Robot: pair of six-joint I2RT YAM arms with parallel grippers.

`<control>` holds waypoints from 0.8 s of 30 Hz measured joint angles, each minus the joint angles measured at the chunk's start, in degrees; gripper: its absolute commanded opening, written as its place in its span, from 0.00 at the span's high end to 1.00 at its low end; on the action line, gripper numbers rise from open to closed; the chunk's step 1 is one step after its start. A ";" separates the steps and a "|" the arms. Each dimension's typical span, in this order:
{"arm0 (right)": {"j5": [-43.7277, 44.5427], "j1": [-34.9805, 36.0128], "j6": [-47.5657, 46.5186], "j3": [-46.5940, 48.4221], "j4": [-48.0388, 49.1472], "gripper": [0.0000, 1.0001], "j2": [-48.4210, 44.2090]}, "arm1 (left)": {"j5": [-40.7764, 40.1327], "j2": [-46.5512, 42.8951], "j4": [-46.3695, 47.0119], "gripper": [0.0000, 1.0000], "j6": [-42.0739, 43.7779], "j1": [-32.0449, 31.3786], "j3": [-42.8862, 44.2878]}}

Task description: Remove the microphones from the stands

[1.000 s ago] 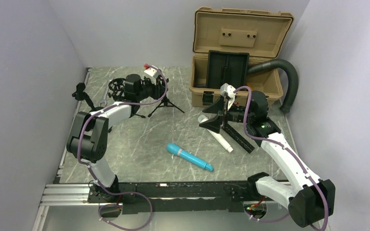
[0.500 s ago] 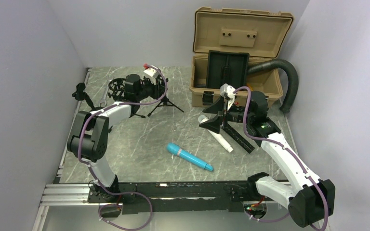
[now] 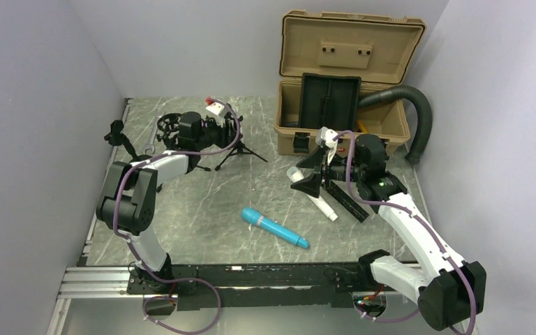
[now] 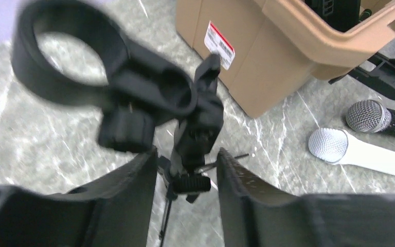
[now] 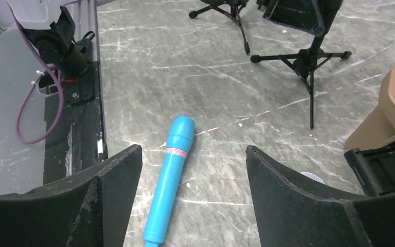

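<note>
The black tripod microphone stand (image 3: 241,146) stands at the back left. In the left wrist view its clip ring (image 4: 61,56) is empty. My left gripper (image 3: 225,129) is open, and its fingers (image 4: 133,200) straddle the stand's stem and knob (image 4: 191,180) without clearly touching them. A blue microphone (image 3: 274,227) lies flat on the table near the middle. My right gripper (image 3: 308,171) is open wide and empty. It hovers above the table, with the blue microphone (image 5: 172,175) below and between its fingers (image 5: 108,195).
An open tan case (image 3: 342,91) stands at the back right with a black hose (image 3: 415,112) beside it. A white microphone (image 4: 360,154) and a black microphone (image 4: 375,116) lie in front of the case. A second small stand (image 3: 118,136) and a shock mount (image 3: 171,129) stand far left.
My right gripper has dropped slightly and tilted toward the table. My left gripper has shifted a little at the stand. The blue microphone has not moved.
</note>
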 measured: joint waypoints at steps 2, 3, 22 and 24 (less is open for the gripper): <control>0.33 0.00 -0.90 0.02 -0.85 0.24 -0.22 | -0.04 -0.02 -0.17 0.36 -0.39 0.00 -1.22; 0.42 0.00 -1.38 0.11 -1.44 0.24 -0.33 | -0.04 -0.02 -0.37 0.31 -0.59 0.02 -1.86; 6.23 7.28 -15.23 1.01 -14.78 0.23 2.01 | -1.05 -20.70 -11.10 0.01 4.42 1.95 -5.40; 8.41 11.08 -15.96 1.05 -15.56 0.24 3.74 | -0.68 -23.39 -15.30 0.01 6.01 1.95 -4.74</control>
